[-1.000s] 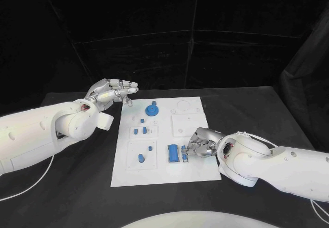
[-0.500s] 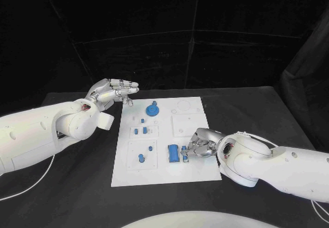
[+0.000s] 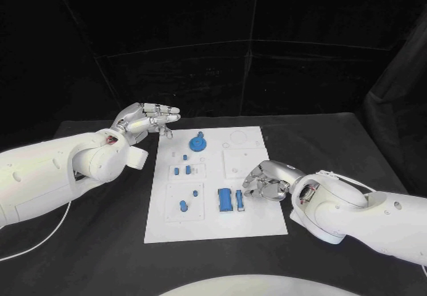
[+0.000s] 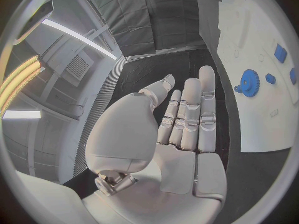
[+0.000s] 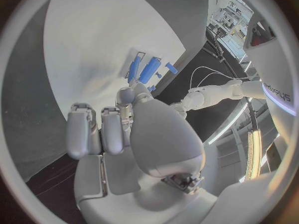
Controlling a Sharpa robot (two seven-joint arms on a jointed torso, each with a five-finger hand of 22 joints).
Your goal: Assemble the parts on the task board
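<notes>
The white task board (image 3: 260,217) lies mid-table. On it are a blue gear (image 3: 197,143), small blue pieces (image 3: 182,169) in the left recesses, a blue block (image 3: 225,198) and a thin blue bar (image 3: 239,200) beside it. My right hand (image 3: 265,180) hovers over the board's right side, just right of the bar, fingers bent, holding nothing. The right wrist view shows the block (image 5: 149,69) and bar (image 5: 134,67) beyond its fingertips. My left hand (image 3: 147,117) is raised off the board's far left corner, fingers extended, with nothing in it. The gear (image 4: 249,79) lies to the right of it.
A square white recess (image 3: 240,163) sits on the board just behind my right hand. Black table (image 3: 89,246) surrounds the board, and dark curtains close off the back. A white cable (image 3: 44,237) trails under the left arm.
My right hand has drawn back from the thin blue bar, moving up and to the right. The bar stays beside the block. The left hand has not moved.
</notes>
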